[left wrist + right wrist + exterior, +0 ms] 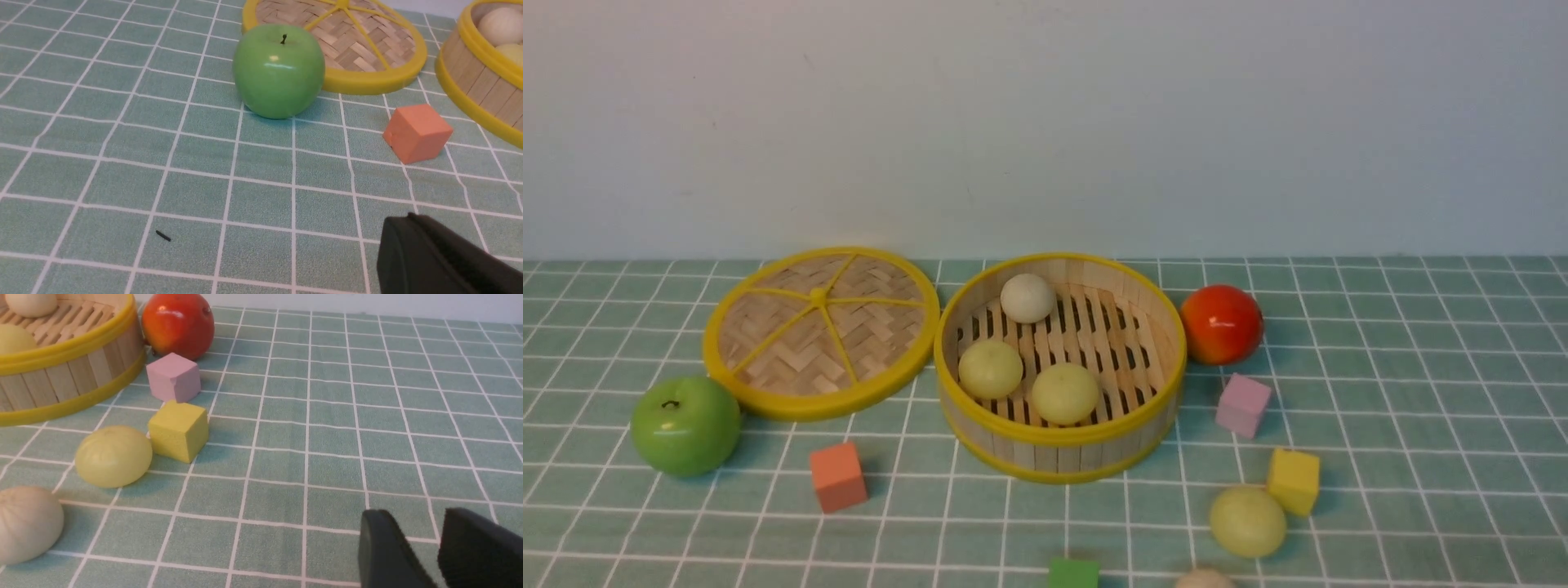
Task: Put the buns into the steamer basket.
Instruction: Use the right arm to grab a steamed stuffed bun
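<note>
I read the left jaws as together, gripping nothing. They show as one dark mass at the lower right of the left wrist view. The right jaws stand apart with a bare gap between them, at the lower right of the right wrist view, touching no object.

The surface [1421, 367] is a green cloth with a white grid. A plain pale wall [1045, 122] stands behind it.

The steamer basket [1058, 457] sits at centre frame in the front view. It holds three buns:
- an off-white bun [1027, 298] toward the top of the basket;
- a yellow-green bun [990, 369] at its left;
- a second yellow-green bun [1065, 394] toward its lower wall.

Two buns lie outside:
- a third yellow-green bun [1248, 521] at lower right, just beside a yellow block [1293, 481];
- a second off-white bun [1205, 580], cut by the bottom edge.

The woven lid [821, 331] lies flat, left of the basket.
</note>
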`<act>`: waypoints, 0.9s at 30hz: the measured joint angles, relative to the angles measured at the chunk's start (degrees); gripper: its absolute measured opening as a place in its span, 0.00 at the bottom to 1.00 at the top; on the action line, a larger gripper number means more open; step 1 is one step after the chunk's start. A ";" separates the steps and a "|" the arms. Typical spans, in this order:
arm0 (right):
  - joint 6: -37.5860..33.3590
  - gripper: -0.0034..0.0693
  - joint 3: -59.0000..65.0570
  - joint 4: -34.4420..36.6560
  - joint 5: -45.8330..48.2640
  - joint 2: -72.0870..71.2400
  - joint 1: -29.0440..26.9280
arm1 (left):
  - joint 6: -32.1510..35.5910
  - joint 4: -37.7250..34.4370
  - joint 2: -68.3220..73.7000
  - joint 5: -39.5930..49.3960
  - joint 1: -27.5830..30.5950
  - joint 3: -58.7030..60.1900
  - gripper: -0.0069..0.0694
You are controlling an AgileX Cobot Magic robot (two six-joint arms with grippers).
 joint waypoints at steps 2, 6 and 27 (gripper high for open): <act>-0.06 0.38 0.00 -0.14 0.00 0.00 0.00 | 0.00 0.00 0.00 0.00 0.00 0.00 0.08; -0.89 0.38 0.00 -0.80 0.00 0.00 0.00 | 0.00 0.00 0.00 0.00 0.00 0.00 0.08; 7.72 0.38 -0.43 9.10 -37.44 0.00 0.00 | 0.00 0.00 0.00 0.00 0.00 0.00 0.09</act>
